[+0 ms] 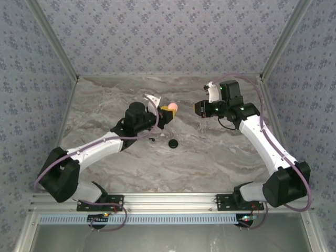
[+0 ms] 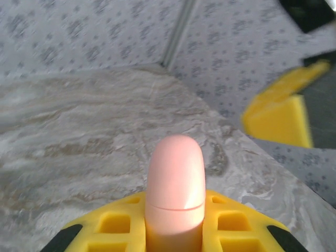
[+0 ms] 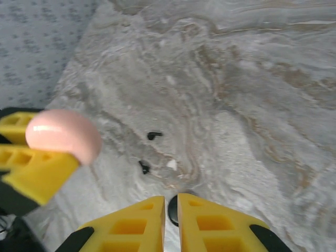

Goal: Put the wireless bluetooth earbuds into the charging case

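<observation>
The marbled table [image 1: 210,157] carries both arms. The left arm [image 1: 100,149] reaches toward the table centre, and the right arm [image 1: 262,139] reaches in from the opposite side. The left gripper [image 1: 167,112] is raised off the surface, its yellow jaws clamped on the pink case [image 2: 176,178], a rounded capsule with a thin seam line across it. The right gripper [image 3: 171,202] faces it, near but apart, jaws drawn almost together with a thin slit between them and nothing held. A black round piece [image 1: 172,143] lies on the table below the grippers. The two wireless bluetooth earbuds [image 3: 153,135] [image 3: 144,167] lie on the table near each other, just left of the black round piece.
</observation>
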You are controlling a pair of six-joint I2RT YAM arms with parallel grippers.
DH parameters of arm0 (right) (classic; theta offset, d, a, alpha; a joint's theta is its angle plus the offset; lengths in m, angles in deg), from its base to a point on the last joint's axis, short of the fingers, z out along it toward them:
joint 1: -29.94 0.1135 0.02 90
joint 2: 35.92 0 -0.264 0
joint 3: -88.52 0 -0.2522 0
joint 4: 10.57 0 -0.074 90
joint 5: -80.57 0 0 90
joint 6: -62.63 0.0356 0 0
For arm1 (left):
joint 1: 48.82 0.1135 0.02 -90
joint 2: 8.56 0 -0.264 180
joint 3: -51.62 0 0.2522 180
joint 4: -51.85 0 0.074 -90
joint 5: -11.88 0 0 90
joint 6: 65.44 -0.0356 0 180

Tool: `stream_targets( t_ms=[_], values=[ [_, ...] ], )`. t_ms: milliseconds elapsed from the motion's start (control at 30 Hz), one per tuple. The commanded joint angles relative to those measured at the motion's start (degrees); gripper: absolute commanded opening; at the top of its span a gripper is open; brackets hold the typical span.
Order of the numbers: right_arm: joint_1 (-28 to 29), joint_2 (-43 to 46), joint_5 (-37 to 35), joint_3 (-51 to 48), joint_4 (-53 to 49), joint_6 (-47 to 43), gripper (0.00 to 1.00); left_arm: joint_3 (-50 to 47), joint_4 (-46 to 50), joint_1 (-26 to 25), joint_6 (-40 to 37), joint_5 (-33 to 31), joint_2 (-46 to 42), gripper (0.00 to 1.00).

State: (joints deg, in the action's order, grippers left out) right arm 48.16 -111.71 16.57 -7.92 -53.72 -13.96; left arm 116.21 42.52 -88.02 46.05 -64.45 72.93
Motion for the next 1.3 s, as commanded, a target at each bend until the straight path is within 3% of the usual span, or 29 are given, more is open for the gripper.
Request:
stream_targets(
  t_ms=[0, 267, 467, 1267],
  values=[
    [-0.3, 2.8, -7.6, -2.8, -2.6, 1.0, 0.16, 5.8, 9.6, 1.9, 4.7, -3.3, 3.2, 0.11],
    [-0.5, 6.3, -9.5, -8.1, -2.9, 2.2, 0.18, 18.2, 26.2, 4.9, 8.9, -5.4, 13.5, 0.1],
    [-0.4, 8.7, -9.4, -12.0, -2.9, 3.4, 0.18, 25.5, 31.6, 6.5, 9.3, -5.6, 21.7, 0.09],
    [0.3, 11.8, -8.8, -16.4, -2.7, 6.8, 0.2, 50.9, 35.3, 11.7, 10.0, 5.2, 49.1, 0.1]
  ],
)
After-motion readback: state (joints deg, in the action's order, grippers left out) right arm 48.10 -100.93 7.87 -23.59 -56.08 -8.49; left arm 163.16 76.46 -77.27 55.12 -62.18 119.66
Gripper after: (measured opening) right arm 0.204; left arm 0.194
